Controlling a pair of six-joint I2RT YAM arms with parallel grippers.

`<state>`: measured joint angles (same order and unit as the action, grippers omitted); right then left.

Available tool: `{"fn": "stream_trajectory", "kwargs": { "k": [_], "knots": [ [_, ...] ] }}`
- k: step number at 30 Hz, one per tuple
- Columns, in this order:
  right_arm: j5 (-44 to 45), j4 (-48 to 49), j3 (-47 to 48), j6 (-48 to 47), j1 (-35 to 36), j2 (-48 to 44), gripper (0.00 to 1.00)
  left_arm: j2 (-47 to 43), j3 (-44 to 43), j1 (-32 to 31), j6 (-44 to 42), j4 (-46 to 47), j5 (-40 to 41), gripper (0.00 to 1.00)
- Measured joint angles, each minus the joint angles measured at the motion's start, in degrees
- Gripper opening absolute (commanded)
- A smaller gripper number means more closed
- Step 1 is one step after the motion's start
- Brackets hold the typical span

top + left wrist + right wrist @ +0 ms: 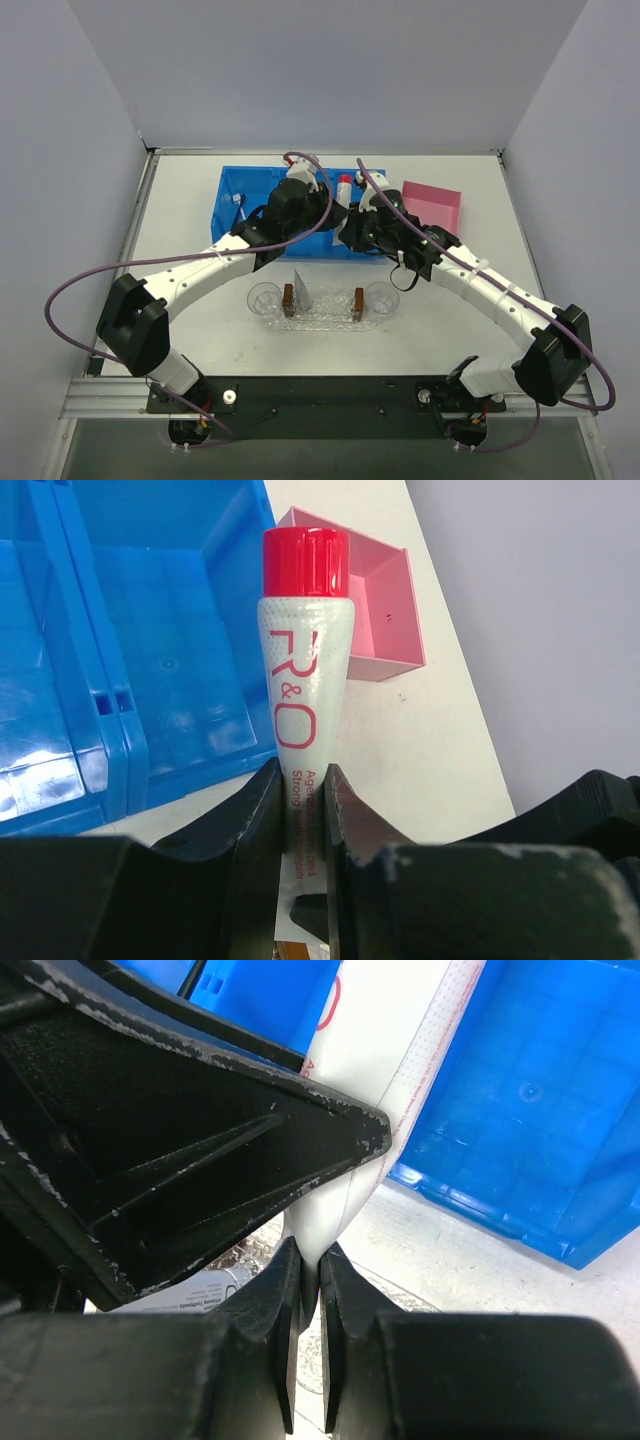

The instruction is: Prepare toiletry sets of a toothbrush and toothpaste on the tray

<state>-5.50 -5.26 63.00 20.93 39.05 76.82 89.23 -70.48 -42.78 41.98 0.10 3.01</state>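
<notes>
pinching the flat crimped tail of the toothpaste (300,670), the right gripper (310,1260) has its black fingers pressed tight on it, while the left gripper (303,780) is letting go of the same smooth silvery-white tube at its body, glossy red cap pointing away. both arms reach forward with elbows bent outward, past the clear glittery tray (322,318), meeting over the hard blue bin (160,660), the pink box (385,610) beyond.

The toothpaste (400,1040) is cut off above, its tail seemingly hidden inside the right gripper (310,1270).

White table (180,200) with blue bin (235,190), pink box (432,205) beside it, clear tray (320,318) nearer front
</notes>
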Motion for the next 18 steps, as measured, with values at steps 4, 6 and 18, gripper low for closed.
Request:
{"fn": "stream_trajectory", "kwargs": {
  "k": [4, 6, 18],
  "knots": [
    [0.0, -0.3, 0.0, 0.0, 0.0, -0.2, 0.00, -0.1, 0.5, 0.2, -0.7, 0.8, -1.3, 0.55],
    [0.0, -0.3, -0.1, -0.1, -0.1, -0.6, 0.00, -0.1, 0.2, 0.2, -1.9, 0.9, -3.2, 0.64],
    [-1.1, -6.1, -0.7, -2.0, -1.0, -10.2, 0.00, -2.4, -1.3, 5.7, -6.4, 3.2, -14.2, 0.74]
  ]
}}
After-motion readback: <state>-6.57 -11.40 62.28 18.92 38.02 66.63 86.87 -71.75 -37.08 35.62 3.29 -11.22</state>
